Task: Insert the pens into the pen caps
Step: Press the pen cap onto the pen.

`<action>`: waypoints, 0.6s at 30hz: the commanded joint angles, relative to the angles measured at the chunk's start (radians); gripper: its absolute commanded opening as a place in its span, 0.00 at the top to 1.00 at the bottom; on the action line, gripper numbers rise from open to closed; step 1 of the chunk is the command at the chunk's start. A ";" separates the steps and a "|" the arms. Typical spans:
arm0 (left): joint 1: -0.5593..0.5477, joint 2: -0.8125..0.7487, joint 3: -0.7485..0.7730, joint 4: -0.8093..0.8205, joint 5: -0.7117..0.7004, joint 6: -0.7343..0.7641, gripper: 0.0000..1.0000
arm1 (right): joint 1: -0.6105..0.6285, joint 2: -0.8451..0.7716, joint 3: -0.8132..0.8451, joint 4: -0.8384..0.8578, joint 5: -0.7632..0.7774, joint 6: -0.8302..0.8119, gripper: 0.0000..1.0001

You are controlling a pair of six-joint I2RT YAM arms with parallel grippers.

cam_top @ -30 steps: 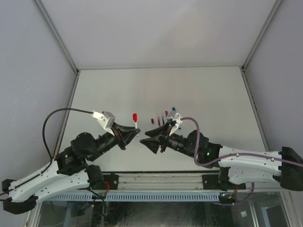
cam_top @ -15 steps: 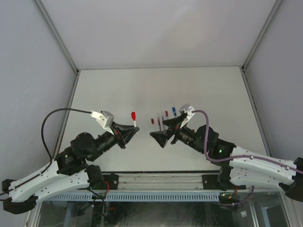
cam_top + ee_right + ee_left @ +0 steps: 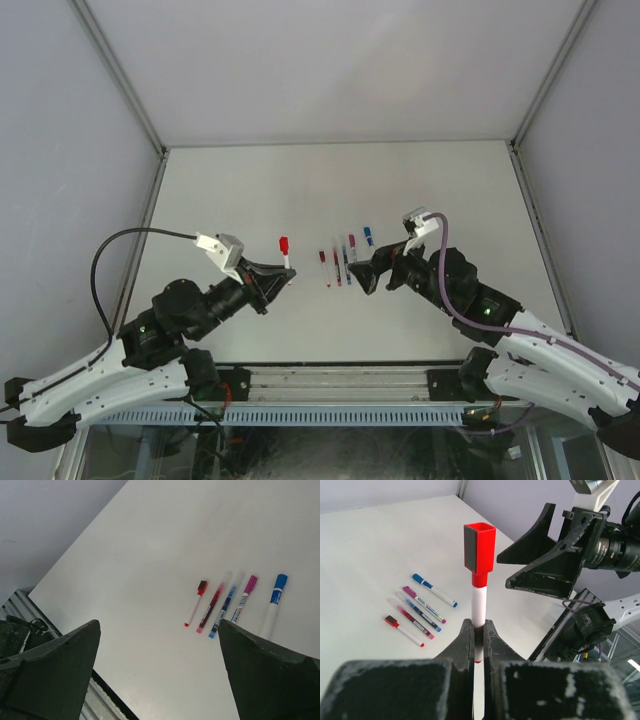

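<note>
My left gripper (image 3: 478,630) is shut on a white pen (image 3: 479,602) that stands upright, a red pen cap (image 3: 480,555) seated on its top end. From above, this red cap (image 3: 284,245) shows just past the left gripper (image 3: 283,277). My right gripper (image 3: 159,622) is open with nothing between its fingers (image 3: 55,672), hanging off to the right of the held pen. The right gripper (image 3: 366,276) hovers by a row of several pens (image 3: 338,265) lying side by side on the table. In that row lie a red-capped pen (image 3: 195,602), a magenta-capped pen (image 3: 243,599) and a blue-capped pen (image 3: 274,602).
The white table (image 3: 250,190) ends at a metal rail (image 3: 330,380) along the near edge. Grey walls with angled frame posts (image 3: 120,75) close in the left, right and back sides. The right arm's cable (image 3: 440,290) loops beside its wrist.
My right gripper has opened wide and drawn back to the right, away from the left gripper's pen. The left gripper and its red-capped pen have stayed put.
</note>
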 commanded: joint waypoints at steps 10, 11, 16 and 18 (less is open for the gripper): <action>0.005 0.014 0.005 0.035 0.000 -0.009 1.00 | -0.107 0.051 0.185 0.043 -0.148 -0.060 0.00; 0.005 0.014 0.006 0.036 0.002 -0.008 1.00 | -0.107 0.062 0.203 0.049 -0.159 -0.060 0.00; 0.005 0.015 0.004 0.034 0.006 -0.010 1.00 | -0.105 0.107 0.260 0.161 -0.309 -0.075 0.07; 0.004 0.014 0.002 0.035 0.006 -0.010 1.00 | -0.103 0.138 0.302 0.183 -0.357 -0.058 0.11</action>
